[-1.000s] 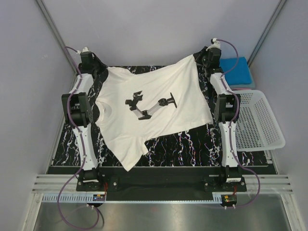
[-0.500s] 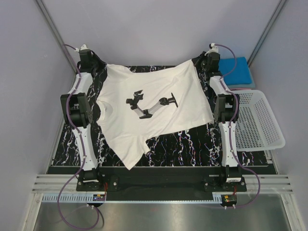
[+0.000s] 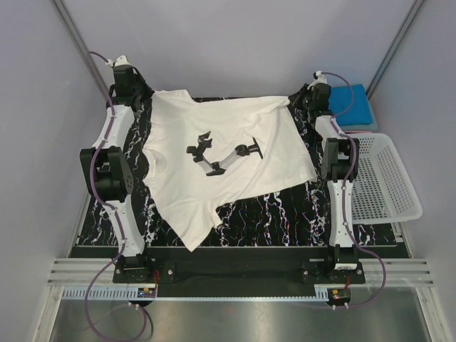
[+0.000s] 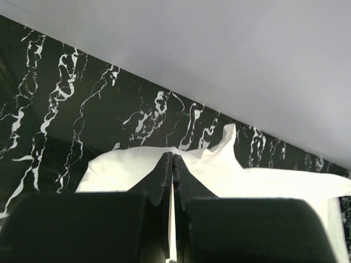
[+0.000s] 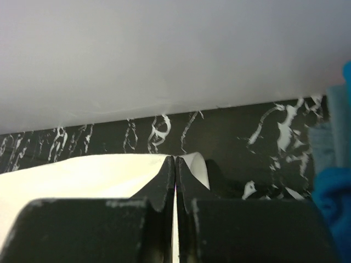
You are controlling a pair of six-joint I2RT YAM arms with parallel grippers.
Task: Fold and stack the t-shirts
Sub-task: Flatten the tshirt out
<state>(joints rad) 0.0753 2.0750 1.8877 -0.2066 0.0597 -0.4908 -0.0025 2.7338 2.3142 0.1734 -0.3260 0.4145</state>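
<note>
Over the last second my left arm has stretched further toward the far left corner of the black marbled mat. The right corner of the white t-shirt, which peaked up before, now sits lower, so the edge I hold runs straighter along the mat's far edge. My left gripper is clenched on the shirt's corner at the mat's far left, with white cloth bunched around the fingertips. My right gripper is pinched on the opposite corner at the mat's far right. The rest of the shirt lies spread print-up from both grippers toward the mat's near edge, one sleeve reaching just over it. A folded blue t-shirt rests just past the mat's far right corner, and a white lattice basket stands beside the mat's right edge.
</note>
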